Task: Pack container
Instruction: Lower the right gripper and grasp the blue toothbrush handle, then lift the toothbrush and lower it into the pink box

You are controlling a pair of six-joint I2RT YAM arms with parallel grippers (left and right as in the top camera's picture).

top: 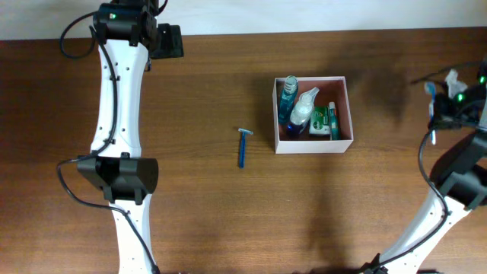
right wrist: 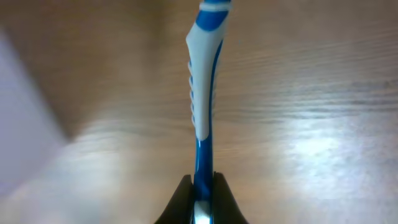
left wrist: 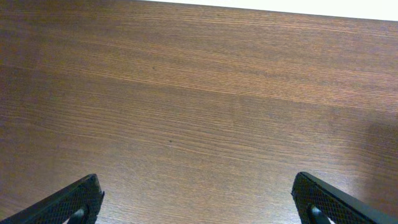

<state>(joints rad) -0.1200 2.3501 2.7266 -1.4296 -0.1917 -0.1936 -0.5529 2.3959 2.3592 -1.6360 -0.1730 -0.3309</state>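
Note:
The container [top: 313,145], a square white-walled box with a reddish floor, sits right of the table's middle. It holds a blue bottle [top: 288,94], a white bottle [top: 303,114] and a green tube [top: 323,120]. At the far right, my right gripper [top: 436,114] [right wrist: 203,186] is shut on the handle of a blue-and-white toothbrush [right wrist: 203,93] [top: 434,137], lifted off the wood and well right of the box. My left gripper [top: 169,42] [left wrist: 199,205] hangs wide open over bare wood at the back left, its fingers [left wrist: 74,202] empty.
A blue disposable razor [top: 243,146] lies on the table just left of the container. The left arm's base [top: 118,179] stands at the left side, the right arm's links [top: 456,183] at the right edge.

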